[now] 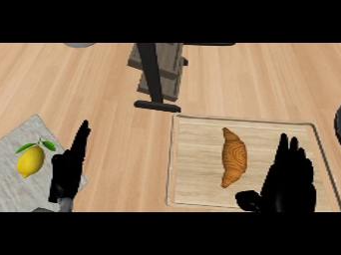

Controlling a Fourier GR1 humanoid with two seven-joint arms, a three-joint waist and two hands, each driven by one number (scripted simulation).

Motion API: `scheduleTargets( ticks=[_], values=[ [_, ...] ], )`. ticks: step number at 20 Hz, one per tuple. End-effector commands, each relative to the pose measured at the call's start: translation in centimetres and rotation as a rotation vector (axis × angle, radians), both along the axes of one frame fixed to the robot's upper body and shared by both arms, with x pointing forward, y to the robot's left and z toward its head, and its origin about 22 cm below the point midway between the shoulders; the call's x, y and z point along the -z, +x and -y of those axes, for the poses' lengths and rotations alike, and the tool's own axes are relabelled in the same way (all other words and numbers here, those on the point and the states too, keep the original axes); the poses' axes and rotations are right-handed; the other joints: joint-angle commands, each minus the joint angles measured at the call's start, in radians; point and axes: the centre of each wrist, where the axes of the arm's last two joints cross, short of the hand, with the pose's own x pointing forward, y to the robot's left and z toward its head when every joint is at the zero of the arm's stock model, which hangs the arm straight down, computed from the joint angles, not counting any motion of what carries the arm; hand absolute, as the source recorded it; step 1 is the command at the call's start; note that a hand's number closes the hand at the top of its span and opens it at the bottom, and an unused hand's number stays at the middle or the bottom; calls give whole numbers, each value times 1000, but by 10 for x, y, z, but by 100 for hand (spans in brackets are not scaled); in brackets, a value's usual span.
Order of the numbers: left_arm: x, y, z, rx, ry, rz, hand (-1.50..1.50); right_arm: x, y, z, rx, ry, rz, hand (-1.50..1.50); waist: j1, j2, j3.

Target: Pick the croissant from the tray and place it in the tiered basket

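Light wood bench [276, 79] everywhere; croissant [234, 157] sits in the wooden tray [192, 164], tiered basket [159, 74] behind. Right hand [285, 182] over the tray, left hand [68, 167] by the lemon [31, 160], fingers straight, holding nothing.

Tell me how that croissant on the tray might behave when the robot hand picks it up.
The croissant looks long and tapered, so it may pivot if held off-centre. Its ridged, flaky-looking crust probably crushes easily. Lying flat on the tray, it seems unlikely to roll.

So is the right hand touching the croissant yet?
Apart. In the head view a strip of bare tray shows between the croissant and the open right hand, whose fingers lie to the croissant's right.
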Motion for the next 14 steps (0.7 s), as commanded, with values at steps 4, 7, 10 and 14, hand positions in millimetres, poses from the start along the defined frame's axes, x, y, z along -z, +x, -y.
scheduleTargets(
  ticks=[4,7,10,14],
  values=[
    [12,-14,6,-3,-21,-61,0,-13,35,-36,168,-52,-165,-150,-8,0,0],
    [17,-21,-7,-7,1,-60,0,0,39,-31,182,-74,-260,-150,-7,-1,-1],
    [22,-24,-8,-26,5,-58,0,4,43,-26,191,-62,-321,-150,-18,-2,-1],
    [13,-9,-8,-36,-9,-36,0,3,55,-22,202,-53,-341,-150,-26,-1,0]
  ],
)
